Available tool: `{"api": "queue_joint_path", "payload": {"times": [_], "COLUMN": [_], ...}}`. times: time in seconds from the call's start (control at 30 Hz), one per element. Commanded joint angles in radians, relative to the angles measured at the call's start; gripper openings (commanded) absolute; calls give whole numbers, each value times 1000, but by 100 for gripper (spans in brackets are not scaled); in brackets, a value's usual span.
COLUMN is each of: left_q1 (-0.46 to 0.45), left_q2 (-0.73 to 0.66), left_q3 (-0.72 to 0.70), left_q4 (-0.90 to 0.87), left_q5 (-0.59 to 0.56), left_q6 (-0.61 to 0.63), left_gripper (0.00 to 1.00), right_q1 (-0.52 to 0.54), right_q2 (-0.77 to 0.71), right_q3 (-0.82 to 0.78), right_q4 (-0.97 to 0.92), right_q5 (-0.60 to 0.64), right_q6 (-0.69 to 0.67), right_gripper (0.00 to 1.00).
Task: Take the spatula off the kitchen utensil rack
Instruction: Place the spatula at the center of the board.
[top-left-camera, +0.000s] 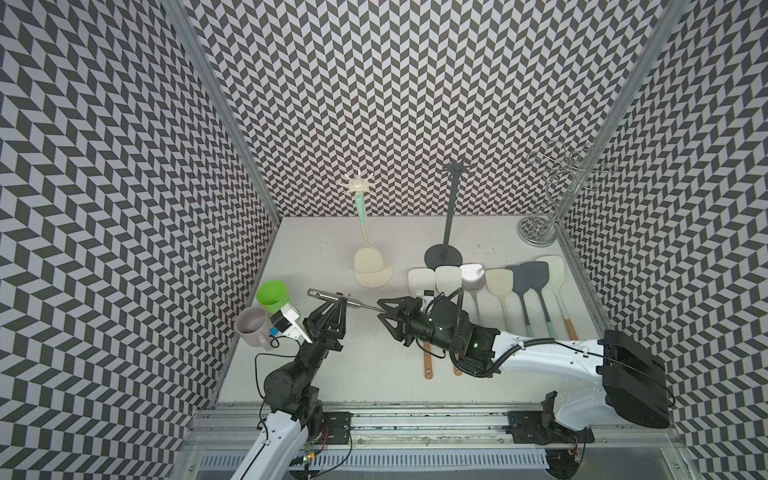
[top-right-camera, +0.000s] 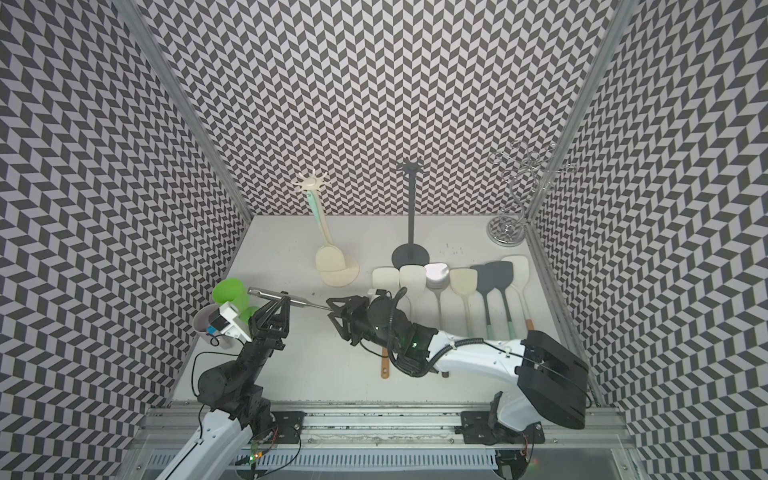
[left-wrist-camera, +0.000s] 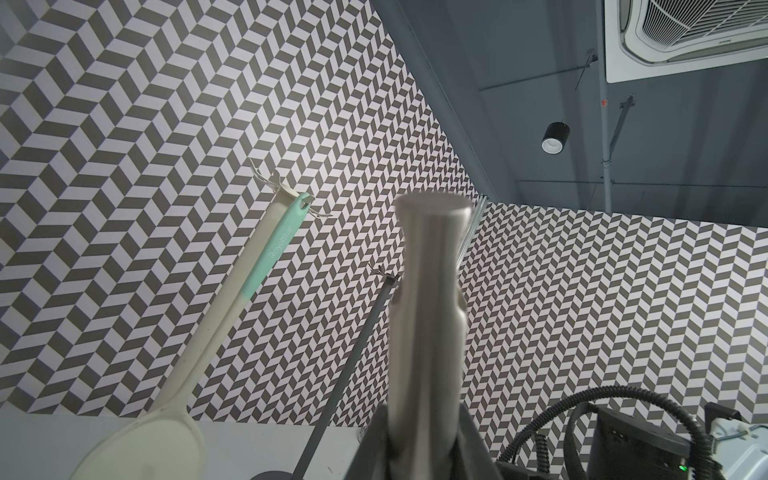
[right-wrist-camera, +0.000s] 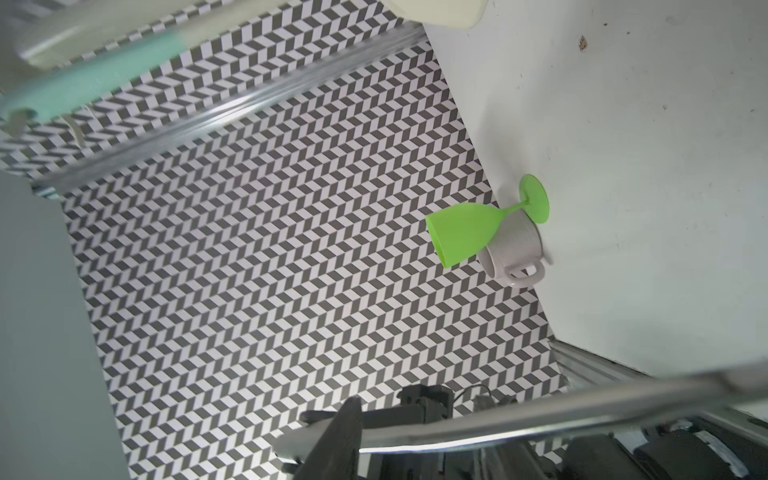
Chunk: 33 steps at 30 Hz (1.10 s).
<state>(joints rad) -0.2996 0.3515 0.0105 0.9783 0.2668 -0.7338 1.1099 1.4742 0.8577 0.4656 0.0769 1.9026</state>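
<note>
A cream spatula with a mint handle (top-left-camera: 363, 218) (left-wrist-camera: 266, 257) hangs from the cream utensil rack (top-left-camera: 356, 185) at the back. In front of it, above the table, my left gripper (top-left-camera: 341, 300) (left-wrist-camera: 422, 451) is shut on the thick handle of a steel utensil (top-left-camera: 328, 296) (left-wrist-camera: 430, 291), which slopes down and points right. Its thin shaft (right-wrist-camera: 540, 419) runs between the fingers (right-wrist-camera: 336, 432) of my right gripper (top-left-camera: 380, 311) (top-right-camera: 329, 309). Those jaws stand on either side of the shaft with a gap showing. The utensil's blade end is hidden behind that gripper.
A green goblet (top-left-camera: 272, 296) and a white mug (top-left-camera: 252, 326) stand by the left wall beside my left wrist. Several spatulas (top-left-camera: 498, 282) lie in a row at the right. A bare dark rack (top-left-camera: 449, 232) and a chrome wire rack (top-left-camera: 557, 191) stand at the back.
</note>
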Motion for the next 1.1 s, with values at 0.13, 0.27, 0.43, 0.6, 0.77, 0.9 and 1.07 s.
{"api": "queue_joint_path", "payload": {"times": [0.13,0.27,0.43,0.6,0.77,0.9,1.07], "left_q1": [-15,-25,-42,-50,-52,-51,-51], "left_q2": [25,72,172,212,172,129,90], "left_q3": [-7,-9,0,21,48,54,83], "left_q4": [74,106,144,109,-40,-158,-290], "left_q5": [20,25,45,49,-18,-109,-208], "left_q6": [-24,-26,-26,-15,26,43,62], "left_gripper": [0,0,7,72,95,99,99], "right_q1": [-55,-90,-136,-201,-266,-301,-321], "right_q2": [-7,-31,-86,-165,-253,-294,-261], "right_q3": [48,46,42,43,58,78,170], "right_q4": [24,22,4,-65,-184,-251,-387], "right_q5": [127,164,223,276,330,365,278], "right_q6": [-19,-35,-77,-182,-414,-671,-983], "right_gripper": [6,0,0,0,0,0,0]}}
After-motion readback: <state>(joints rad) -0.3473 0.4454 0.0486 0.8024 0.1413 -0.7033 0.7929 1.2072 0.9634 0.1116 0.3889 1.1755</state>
